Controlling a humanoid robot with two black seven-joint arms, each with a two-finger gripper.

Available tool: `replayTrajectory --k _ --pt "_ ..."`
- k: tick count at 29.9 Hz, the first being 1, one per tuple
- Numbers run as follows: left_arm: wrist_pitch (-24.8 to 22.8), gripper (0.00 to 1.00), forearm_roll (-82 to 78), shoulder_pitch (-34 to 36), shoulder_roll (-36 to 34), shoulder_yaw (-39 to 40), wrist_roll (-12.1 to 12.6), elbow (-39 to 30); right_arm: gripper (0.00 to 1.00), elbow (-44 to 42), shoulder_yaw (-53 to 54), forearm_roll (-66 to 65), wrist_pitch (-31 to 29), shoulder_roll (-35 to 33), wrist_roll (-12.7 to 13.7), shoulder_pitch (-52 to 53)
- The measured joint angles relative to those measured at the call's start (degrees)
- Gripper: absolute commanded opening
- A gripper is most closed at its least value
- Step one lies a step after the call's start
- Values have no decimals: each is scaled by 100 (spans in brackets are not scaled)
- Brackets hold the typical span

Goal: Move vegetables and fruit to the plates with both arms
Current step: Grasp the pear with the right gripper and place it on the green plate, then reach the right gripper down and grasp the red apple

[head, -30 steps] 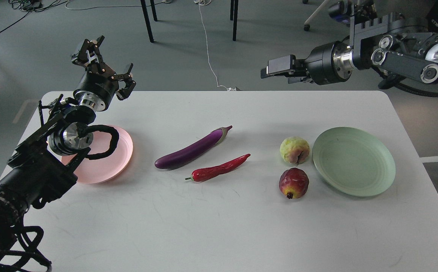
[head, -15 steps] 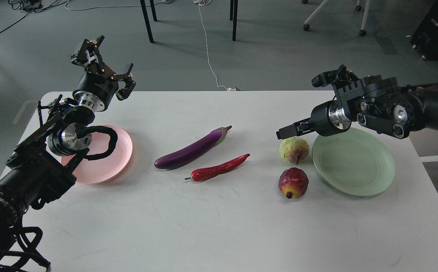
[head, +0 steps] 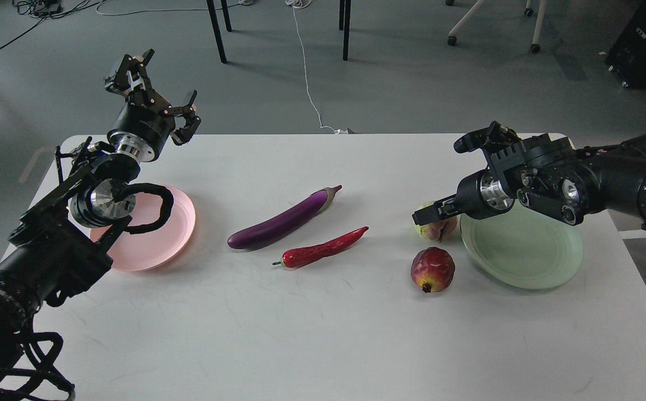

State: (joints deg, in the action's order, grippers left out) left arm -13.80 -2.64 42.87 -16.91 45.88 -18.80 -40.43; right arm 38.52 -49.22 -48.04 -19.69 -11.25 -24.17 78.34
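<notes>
A purple eggplant (head: 284, 220) and a red chili pepper (head: 323, 250) lie side by side mid-table. A pink-blushed peach-like fruit (head: 439, 230) and a dark-red pomegranate (head: 432, 270) sit just left of the pale green plate (head: 523, 259). The pink plate (head: 175, 234) lies at the left, partly hidden by my left arm. My left gripper (head: 156, 94) is open and empty, raised over the table's far left corner. My right gripper (head: 427, 214) reaches in from the right above the green plate, its fingers lying across the top of the peach-like fruit; their gap does not show.
The white table (head: 323, 334) has bare surface along its front half. Beyond its far edge are black chair legs (head: 217, 33), a white cable (head: 306, 72) on the grey floor and a black case (head: 643, 44) at the top right.
My right arm has swung down and in from high at the back right; its gripper now rests over the peach-like fruit. The left arm has barely moved.
</notes>
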Motion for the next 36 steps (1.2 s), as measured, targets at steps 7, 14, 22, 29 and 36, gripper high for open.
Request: replayTrajectory --k 7,14,22,29,36 --pt "0 98 0 -5 -71 0 -6 0 57 62 1 38 10 50 -87 92" --pt "-7 98 3 -15 -217 0 -10 0 59 57 57 58 10 -718 -91 637" --pt "-9 98 4 -15 -206 0 -10 -2 60 128 -73 -81 127 -1707 -89 219" --pt "0 98 3 -1 -191 0 -2 -9 75 86 -197 -494 560 -1880 -82 -221" --pt "0 98 1 2 -219 0 0 -10 96 77 -175 -538 635 -1805 -56 -289"
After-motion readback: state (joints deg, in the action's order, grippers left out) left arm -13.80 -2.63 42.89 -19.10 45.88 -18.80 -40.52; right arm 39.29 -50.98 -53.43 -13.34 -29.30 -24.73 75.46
